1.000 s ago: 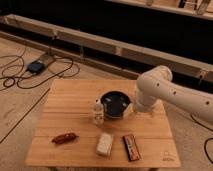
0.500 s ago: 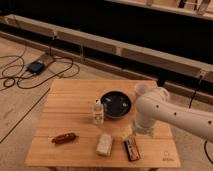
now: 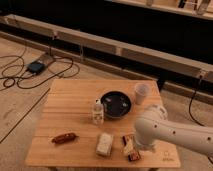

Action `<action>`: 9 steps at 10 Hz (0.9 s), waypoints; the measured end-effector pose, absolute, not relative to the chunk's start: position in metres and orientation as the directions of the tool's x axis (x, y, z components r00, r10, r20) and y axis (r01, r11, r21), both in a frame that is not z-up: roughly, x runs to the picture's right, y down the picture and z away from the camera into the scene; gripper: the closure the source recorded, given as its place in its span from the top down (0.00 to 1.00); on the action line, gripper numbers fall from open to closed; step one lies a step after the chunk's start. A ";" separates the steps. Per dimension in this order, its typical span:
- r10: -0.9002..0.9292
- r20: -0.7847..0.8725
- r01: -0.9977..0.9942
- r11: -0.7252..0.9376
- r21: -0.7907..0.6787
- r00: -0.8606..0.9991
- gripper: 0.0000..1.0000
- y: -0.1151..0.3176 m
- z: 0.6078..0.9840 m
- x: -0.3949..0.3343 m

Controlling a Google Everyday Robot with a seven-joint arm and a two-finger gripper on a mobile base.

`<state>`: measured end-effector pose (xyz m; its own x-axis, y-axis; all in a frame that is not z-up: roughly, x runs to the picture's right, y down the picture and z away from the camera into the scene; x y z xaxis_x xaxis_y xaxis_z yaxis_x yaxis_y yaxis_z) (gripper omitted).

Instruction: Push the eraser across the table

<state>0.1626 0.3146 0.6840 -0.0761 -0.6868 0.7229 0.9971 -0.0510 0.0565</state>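
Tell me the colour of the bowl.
The bowl is black, in the camera view; the gripper is at the eraser, at the front of the table.

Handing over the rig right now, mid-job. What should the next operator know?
The gripper is low over the middle of the eraser, near the front edge of the table; contact cannot be told.
The eraser lies right of the pale block, partly hidden by the gripper.
Done: gripper positioned at the eraser.
Left: the push across the table, likely all of it. The bowl and cup stand behind the eraser.
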 end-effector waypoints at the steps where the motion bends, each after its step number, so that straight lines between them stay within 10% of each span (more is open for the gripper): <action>1: -0.696 0.714 0.997 -0.059 0.047 -0.075 0.80 0.321 0.687 0.161; 9: -0.728 0.680 0.991 -0.136 -0.018 -0.088 0.80 0.350 0.720 0.152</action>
